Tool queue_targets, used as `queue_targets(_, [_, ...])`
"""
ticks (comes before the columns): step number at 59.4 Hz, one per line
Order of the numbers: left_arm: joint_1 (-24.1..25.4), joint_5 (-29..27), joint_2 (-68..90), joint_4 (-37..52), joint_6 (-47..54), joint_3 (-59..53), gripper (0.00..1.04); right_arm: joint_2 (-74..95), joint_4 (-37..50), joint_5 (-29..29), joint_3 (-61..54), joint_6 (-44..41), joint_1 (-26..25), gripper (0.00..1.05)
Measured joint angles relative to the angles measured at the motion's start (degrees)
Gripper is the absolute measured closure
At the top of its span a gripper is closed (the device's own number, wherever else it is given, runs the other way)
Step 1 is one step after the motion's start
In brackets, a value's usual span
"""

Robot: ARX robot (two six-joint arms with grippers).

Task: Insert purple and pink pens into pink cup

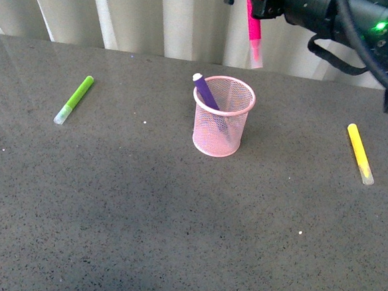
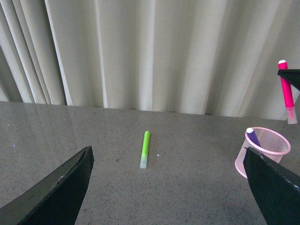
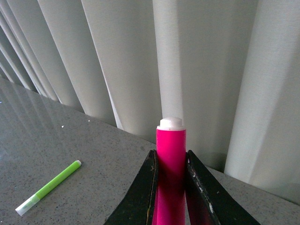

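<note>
While the right gripper [image 3: 171, 157] pinches the pink pen [image 1: 254, 33] in the air over the pink cup [image 1: 216, 135], the purple pen [image 1: 204, 91] already stands inside that cup.

The right gripper's jaws are closed narrowly on the pink pen's barrel, which hangs nearly upright with its translucent tip pointing down, above the cup's far right rim and clear of it. The purple pen leans against the cup's left rim, its white-tipped end poking out over the edge. The left gripper [image 2: 167, 151] is spread wide with nothing between its dark fingers [image 2: 61, 187]. On the grey speckled table [image 1: 174, 237], a lime-green marker [image 1: 74, 99] lies flat well to the cup's left and a yellow marker [image 1: 360, 153] lies flat well to its right. A pale pleated curtain [image 1: 136, 15] hangs behind the cup.
</note>
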Motion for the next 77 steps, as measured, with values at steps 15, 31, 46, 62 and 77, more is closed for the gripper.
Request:
queue_targets(15, [0.0, -0.02, 0.0, 0.0, 0.0, 0.0, 0.07, 5.38, -1.16, 0.44, 5.31, 0.17, 1.55, 0.93])
queue_targets(31, [0.0, 0.0, 0.0, 0.0, 0.0, 0.0, 0.07, 7.02, 0.11, -0.07, 5.05, 0.2, 1.64, 0.93])
queue_targets(46, [0.0, 0.0, 0.0, 0.0, 0.0, 0.0, 0.07, 7.69, 0.9, -0.9, 4.52, 0.48, 1.25, 0.63])
queue_targets(62, [0.0, 0.0, 0.0, 0.0, 0.0, 0.0, 0.07, 7.91, 1.09, -0.92, 4.44, 0.98, 0.63, 0.14])
queue_targets(77, [0.0, -0.02, 0.0, 0.0, 0.0, 0.0, 0.07, 4.55, 0.61, 3.74, 0.94, 1.42, -1.7, 0.07])
